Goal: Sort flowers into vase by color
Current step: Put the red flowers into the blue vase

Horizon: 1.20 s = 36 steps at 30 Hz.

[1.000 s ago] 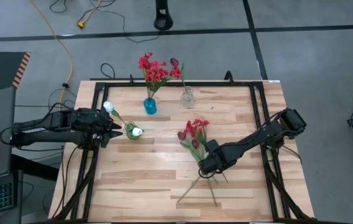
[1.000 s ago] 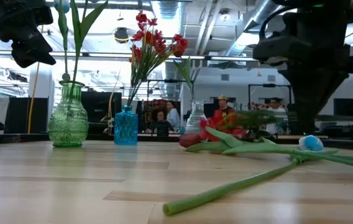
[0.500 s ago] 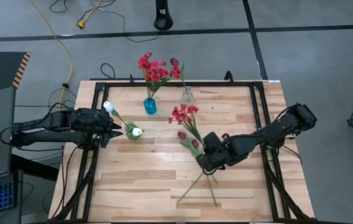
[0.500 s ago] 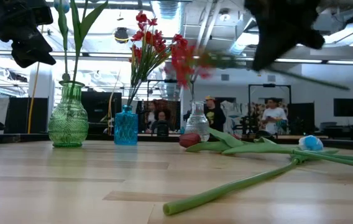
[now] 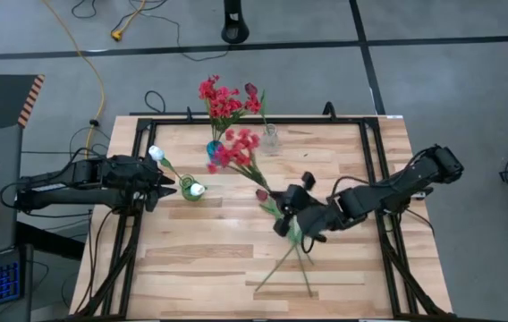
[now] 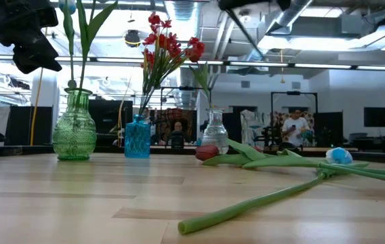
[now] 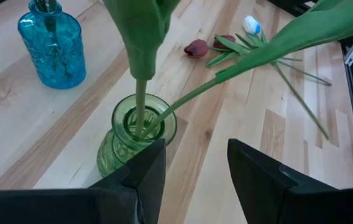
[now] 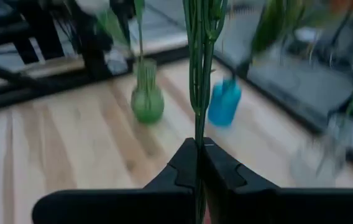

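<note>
My right gripper is shut on a red clustered flower held in the air over the table's middle; its blossoms hang near the blue vase, which holds more red flowers. My left gripper is open and waits just left of the green vase, in which white tulips stand. A clear vase holds a maroon tulip. Other maroon tulips and a white one lie flat on the table with their long stems. My right gripper pinches the red flower's thin green stems between its two shut fingers. The stems run on past the fingertips toward the table's far left. The flower is lifted clear of the table and tilted, blossoms farthest from the gripper.
The three vases stand in the table's far half. Loose flower stems lie crossed under and in front of my right gripper. Bare wood lies near the front edge. A black frame rail runs along the table's sides. People stand in the room beyond.
My right gripper has risen from the pile of flowers with the red flower and moved toward the table's left, leaving the low view. The flower has come off the table, and its blossoms have swung toward the far left, up to the blue vase.
</note>
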Tool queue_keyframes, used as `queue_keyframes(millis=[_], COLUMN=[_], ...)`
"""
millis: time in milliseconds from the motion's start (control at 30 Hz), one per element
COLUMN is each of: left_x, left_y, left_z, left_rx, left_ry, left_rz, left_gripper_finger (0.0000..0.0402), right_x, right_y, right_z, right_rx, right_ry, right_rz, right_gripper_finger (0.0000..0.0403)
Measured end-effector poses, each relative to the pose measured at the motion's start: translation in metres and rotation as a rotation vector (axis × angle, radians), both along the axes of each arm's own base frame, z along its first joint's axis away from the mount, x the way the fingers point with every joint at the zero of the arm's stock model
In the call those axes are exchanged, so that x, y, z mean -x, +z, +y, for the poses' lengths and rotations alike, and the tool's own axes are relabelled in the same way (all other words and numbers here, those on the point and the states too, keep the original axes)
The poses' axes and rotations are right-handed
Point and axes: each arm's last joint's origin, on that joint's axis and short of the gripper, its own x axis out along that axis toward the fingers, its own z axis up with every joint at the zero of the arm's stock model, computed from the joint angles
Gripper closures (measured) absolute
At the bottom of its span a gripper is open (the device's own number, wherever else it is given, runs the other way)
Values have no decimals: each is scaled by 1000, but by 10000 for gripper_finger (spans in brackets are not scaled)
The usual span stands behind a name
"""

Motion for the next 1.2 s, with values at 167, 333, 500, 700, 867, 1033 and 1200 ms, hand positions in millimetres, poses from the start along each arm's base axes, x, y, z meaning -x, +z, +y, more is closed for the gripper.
queue_keyframes(millis=[167,333,500,700,867,1033,1200], left_x=[0,0,0,0,0,0,0], left_y=[0,0,0,0,0,0,0], left_z=[0,0,0,0,0,0,0], left_rx=[0,-6,-6,-7,-8,-8,-12], left_ry=[0,-4,-4,-3,-2,-1,-4], left_rz=[0,1,1,1,1,1,1], left_gripper_finger=[242,242,242,242,242,242,242], right_x=[-16,-29,-32,-29,-34,-64,-94], right_y=[19,31,31,23,15,-13,-29], right_z=[-22,-47,-75,-106,-119,-124,-138], right_rx=[115,181,277,321,351,454,510], right_ry=[19,168,240,305,315,346,308], right_rz=[-95,-226,-378,-498,-587,-609,-635], right_gripper_finger=[364,364,364,364,364,364,364])
